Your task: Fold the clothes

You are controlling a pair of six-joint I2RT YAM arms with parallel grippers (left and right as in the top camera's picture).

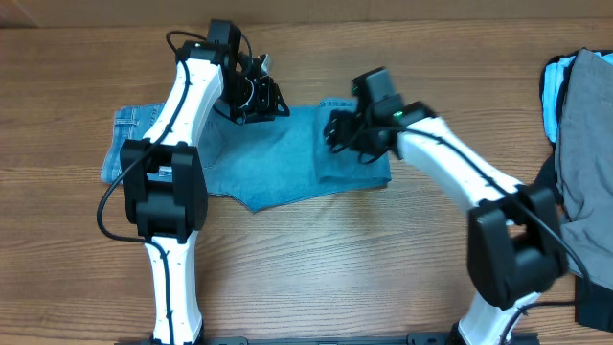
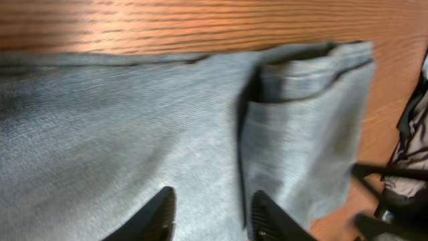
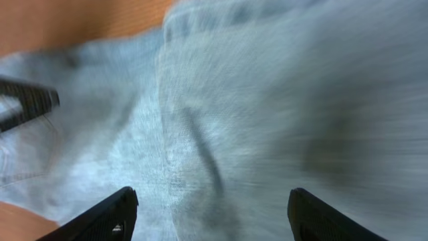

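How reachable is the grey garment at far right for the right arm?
Probably yes: the right gripper hangs open and empty over the jeans, nothing between it and the grey garment.

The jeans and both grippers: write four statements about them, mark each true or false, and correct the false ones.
1. The jeans lie spread on the wooden table. True.
2. The right gripper is clamped on a grey shirt. False: its jaws stand wide apart above the denim, with nothing between them.
3. A pile of other garments sits at the right side of the overhead view, apart from the jeans. True.
4. The left gripper hangs over bare wood, clear of the jeans. False: it is directly over the denim, fingers apart.
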